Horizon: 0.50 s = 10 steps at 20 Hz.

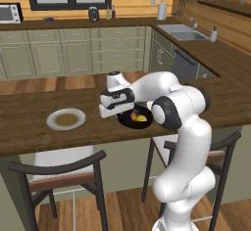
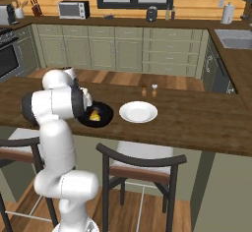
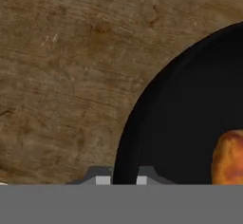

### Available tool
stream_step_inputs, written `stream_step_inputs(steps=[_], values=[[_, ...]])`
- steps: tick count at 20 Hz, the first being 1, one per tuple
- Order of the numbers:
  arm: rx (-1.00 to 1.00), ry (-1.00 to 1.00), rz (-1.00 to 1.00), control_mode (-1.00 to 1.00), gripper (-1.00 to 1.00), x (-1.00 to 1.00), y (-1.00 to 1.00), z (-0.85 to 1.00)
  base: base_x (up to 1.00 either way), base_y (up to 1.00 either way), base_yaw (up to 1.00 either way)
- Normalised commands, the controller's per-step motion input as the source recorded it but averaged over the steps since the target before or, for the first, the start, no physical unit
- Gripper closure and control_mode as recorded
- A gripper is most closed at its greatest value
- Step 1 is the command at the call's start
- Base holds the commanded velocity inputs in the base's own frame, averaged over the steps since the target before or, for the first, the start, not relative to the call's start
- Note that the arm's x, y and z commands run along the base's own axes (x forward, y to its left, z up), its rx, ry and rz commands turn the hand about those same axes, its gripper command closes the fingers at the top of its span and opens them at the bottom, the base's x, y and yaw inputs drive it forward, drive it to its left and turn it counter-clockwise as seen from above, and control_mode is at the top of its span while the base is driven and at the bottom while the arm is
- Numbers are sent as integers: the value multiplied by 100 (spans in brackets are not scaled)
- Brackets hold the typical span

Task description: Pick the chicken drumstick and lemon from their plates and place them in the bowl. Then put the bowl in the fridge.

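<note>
Dark wood counter [image 3: 66, 76] fills the kitchen's foreground. On it, the gripper [image 3: 122, 179] pinches the rim of the black bowl [image 3: 190, 109], one fingertip on each side. Inside lie the chicken drumstick [image 3: 230, 159] and lemon [image 1: 141, 118]. A grey-rimmed plate [image 1: 65, 119] sits apart; a white plate [image 2: 138, 112] lies beside the bowl.

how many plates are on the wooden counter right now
2. A grey-rimmed round plate with a brownish centre lies on the wooden counter left of the glossy black bowl; a plain white round plate lies right of the bowl.
</note>
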Motion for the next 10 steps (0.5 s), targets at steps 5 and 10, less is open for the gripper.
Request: stream_step_inputs(steps=[5, 10], values=[[-3, 0, 12, -100, 100, -42, -24, 67, 0, 0, 0], [-3, 0, 24, -100, 100, -27, -35, 59, 0, 0, 0]])
